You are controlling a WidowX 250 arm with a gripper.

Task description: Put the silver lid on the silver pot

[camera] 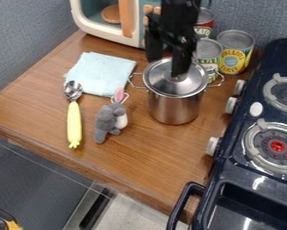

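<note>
My gripper [166, 67] hangs over the silver pot with its fingers spread apart and nothing between them. Below it, the silver lid [191, 86] lies over the mouth of the silver pot [174, 108], covering the opening. One fingertip is right at the lid's knob, partly hiding it; whether they touch I cannot tell. The pot stands upright on the wooden counter, a wire handle on either side.
Several cans [235, 51] stand behind the pot, and a toy microwave [103, 20] is at the back. A light blue cloth [100, 73], a spoon with a yellow handle [74, 123] and a grey plush toy [110, 119] lie left. The stove [230, 177] borders the right.
</note>
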